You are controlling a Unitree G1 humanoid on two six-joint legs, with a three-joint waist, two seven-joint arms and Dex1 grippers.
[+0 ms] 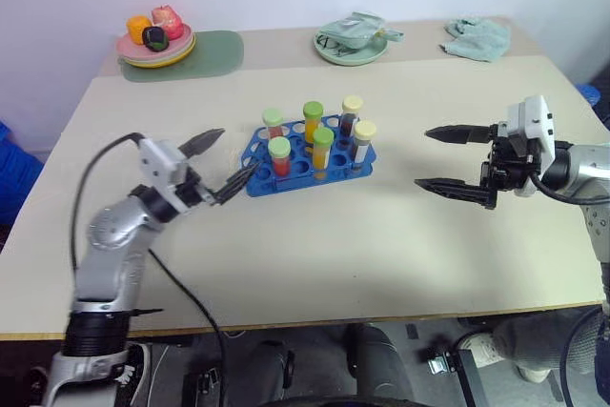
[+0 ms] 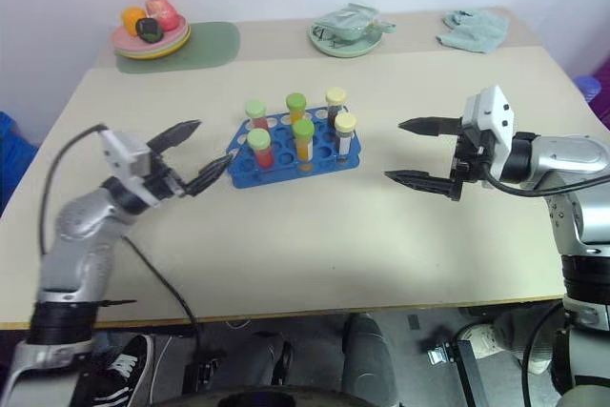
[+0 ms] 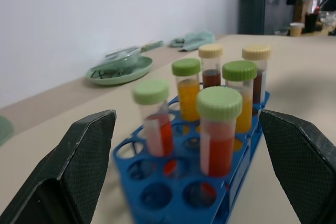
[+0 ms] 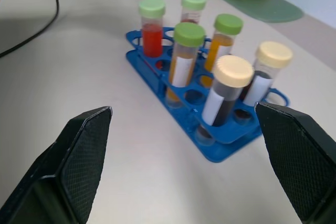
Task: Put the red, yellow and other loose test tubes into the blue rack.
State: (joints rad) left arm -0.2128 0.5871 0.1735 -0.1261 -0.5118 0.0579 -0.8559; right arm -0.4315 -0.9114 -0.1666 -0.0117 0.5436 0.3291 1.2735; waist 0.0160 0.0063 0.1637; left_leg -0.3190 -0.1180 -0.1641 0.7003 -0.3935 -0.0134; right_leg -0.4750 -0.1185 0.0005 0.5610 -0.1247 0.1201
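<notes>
The blue rack point(image 1: 292, 179) stands at the middle of the table with several test tubes upright in its holes. Two hold red liquid under green caps point(image 1: 279, 159), two hold yellow-orange liquid under green caps point(image 1: 322, 152), and two hold dark liquid under pale yellow caps point(image 1: 362, 143). Just left of the rack, my left gripper point(image 1: 234, 152) is open and empty, apart from the rack, its fingers point(image 3: 79, 166) framing the tubes in the left wrist view. To the rack's right, my right gripper point(image 1: 425, 158) is open and empty, pointing toward the rack point(image 4: 223, 150). No loose tube lies on the table.
A stack of plates with toy food point(image 1: 156, 38) sits on a green mat point(image 1: 212, 52) at the back left. A green plate with a crumpled item point(image 1: 352, 43) and a pale green cloth point(image 1: 477, 38) lie along the back edge.
</notes>
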